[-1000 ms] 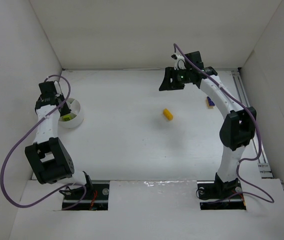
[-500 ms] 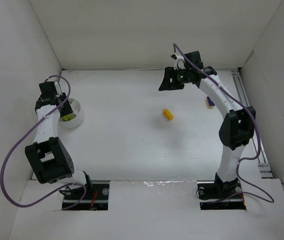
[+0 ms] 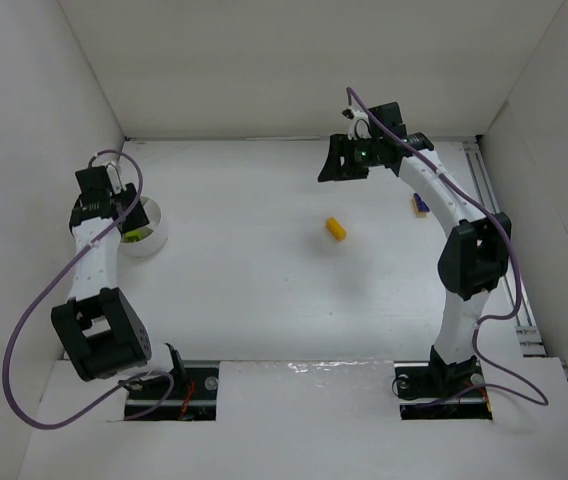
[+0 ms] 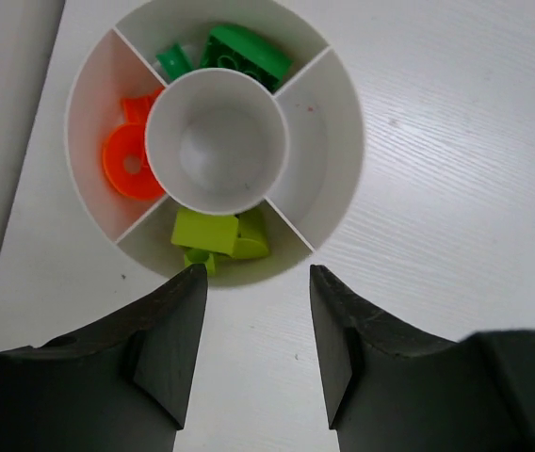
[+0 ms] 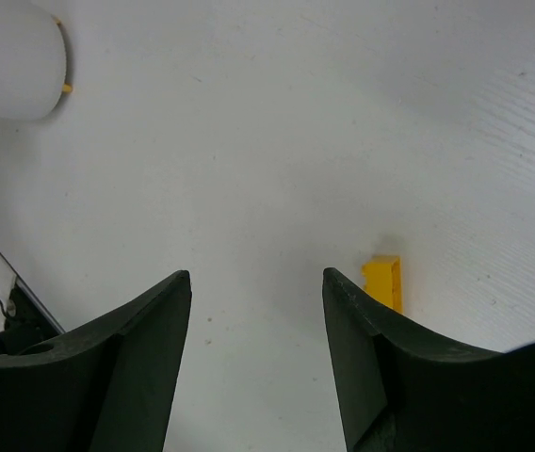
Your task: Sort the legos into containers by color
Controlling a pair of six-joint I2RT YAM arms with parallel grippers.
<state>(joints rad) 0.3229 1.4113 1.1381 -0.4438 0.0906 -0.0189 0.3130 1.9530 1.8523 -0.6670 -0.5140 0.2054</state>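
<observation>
A round white container [image 4: 324,151], split into compartments round a centre cup, lies just beyond my left gripper [image 4: 256,273]. That gripper is open with nothing between its fingers. Orange legos [image 4: 126,160] fill the container's left part, green legos [image 4: 239,52] the top part, lime legos [image 4: 216,234] the part nearest the fingertips. Its right part and centre cup hold nothing. A yellow lego [image 5: 383,282] lies on the table beside the right finger of my open, empty right gripper [image 5: 256,275]. From above, the yellow lego [image 3: 336,229] sits mid-table and a purple-blue lego [image 3: 421,205] lies by the right arm.
White walls [image 3: 34,120] box in the table on the left, back and right. The container [image 3: 154,243] stands close to the left wall. A metal rail [image 3: 499,210] runs along the right edge. Both arm bases sit at the near edge.
My left gripper's jaws have spread apart above the container, and the left arm has shifted slightly. The right arm and the loose legos have not moved.
</observation>
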